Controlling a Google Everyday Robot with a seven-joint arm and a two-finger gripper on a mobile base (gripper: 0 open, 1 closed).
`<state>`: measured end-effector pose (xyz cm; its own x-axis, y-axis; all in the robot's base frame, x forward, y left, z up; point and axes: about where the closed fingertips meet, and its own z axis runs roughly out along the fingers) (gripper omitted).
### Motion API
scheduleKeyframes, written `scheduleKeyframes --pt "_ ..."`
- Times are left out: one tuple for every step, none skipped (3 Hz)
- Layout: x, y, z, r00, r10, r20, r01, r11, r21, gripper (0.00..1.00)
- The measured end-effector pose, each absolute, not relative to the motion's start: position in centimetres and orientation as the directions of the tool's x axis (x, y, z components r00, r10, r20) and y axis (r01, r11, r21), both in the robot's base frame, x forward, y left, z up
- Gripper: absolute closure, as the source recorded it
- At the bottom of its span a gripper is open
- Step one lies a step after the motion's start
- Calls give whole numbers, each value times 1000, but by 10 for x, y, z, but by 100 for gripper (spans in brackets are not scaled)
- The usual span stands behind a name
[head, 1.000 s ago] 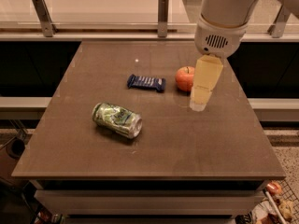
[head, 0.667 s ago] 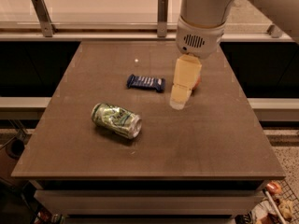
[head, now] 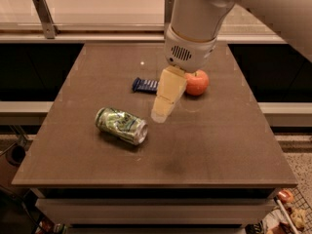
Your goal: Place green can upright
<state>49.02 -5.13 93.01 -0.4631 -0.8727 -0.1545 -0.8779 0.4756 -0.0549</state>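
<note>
The green can (head: 121,125) lies on its side on the brown table (head: 209,145), left of centre, its silver end facing front right. My gripper (head: 161,115) hangs from the white arm above the table's middle, just right of the can and a little above it. It holds nothing that I can see.
A red apple (head: 197,82) sits at the back right of the table, partly behind my gripper. A dark blue snack packet (head: 145,85) lies left of it. A railing and a pale floor run behind the table.
My arm and gripper have moved left and toward the front, from in front of the apple to close beside the can. The can, apple and packet have not moved.
</note>
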Motion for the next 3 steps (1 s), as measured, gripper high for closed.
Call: scheduleKeyframes --pt "481 -28 918 -468 -852 -235 -875 485 -13 0" --pt "477 -10 913 -471 -837 -279 -870 494 -14 0" --pt "478 9 908 -453 -853 -261 -877 478 -41 0"
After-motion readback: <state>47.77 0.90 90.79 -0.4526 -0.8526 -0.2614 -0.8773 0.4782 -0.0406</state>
